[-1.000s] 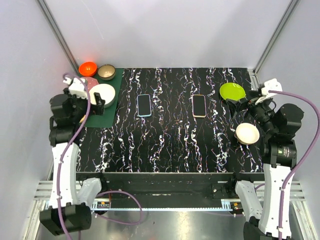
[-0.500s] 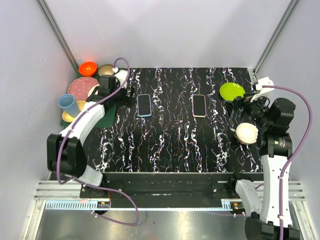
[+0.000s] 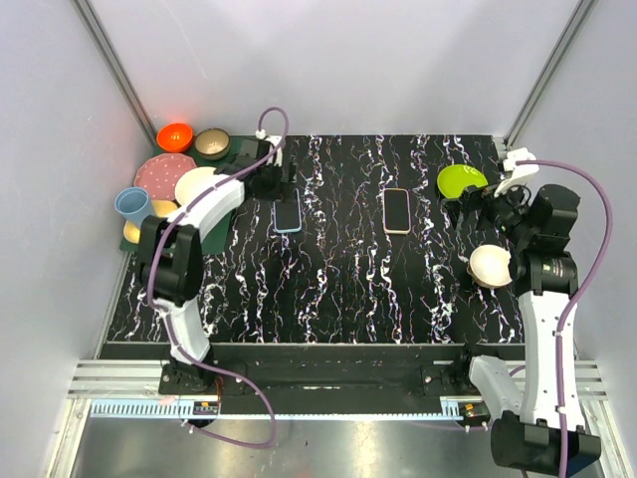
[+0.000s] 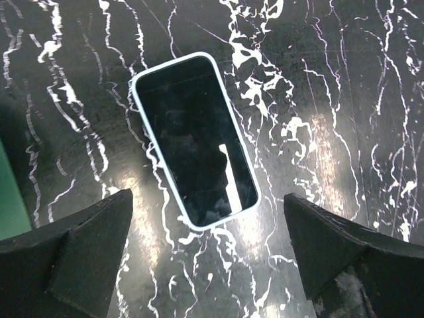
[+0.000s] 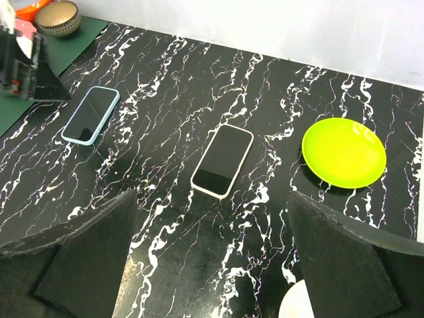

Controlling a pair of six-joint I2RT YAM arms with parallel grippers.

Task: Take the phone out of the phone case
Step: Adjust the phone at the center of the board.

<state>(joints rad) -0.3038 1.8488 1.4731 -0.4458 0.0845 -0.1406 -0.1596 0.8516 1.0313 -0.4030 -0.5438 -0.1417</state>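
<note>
Above the blue-cased phone point(image 4: 194, 159), the left hand point(image 3: 282, 185) has swung in, released wide, poised to grasp; the right hand point(image 3: 463, 207) hangs released too.

Glossy black glass phone point(image 4: 195, 139), smooth pale-blue case point(image 4: 140, 109), polished marble-look table point(image 4: 318, 79)

Left arm point(image 3: 204, 209) bent sharply at the elbow, forearm reaching toward the far side and inward, wrist pointing down at a slant. Left gripper point(image 3: 282, 181) hovers with jaws spread wide. Right arm point(image 3: 545, 299) stands upright along its own side, wrist tipped inward. Right gripper point(image 3: 462, 210) jaws equally wide apart, held aloft.
</note>
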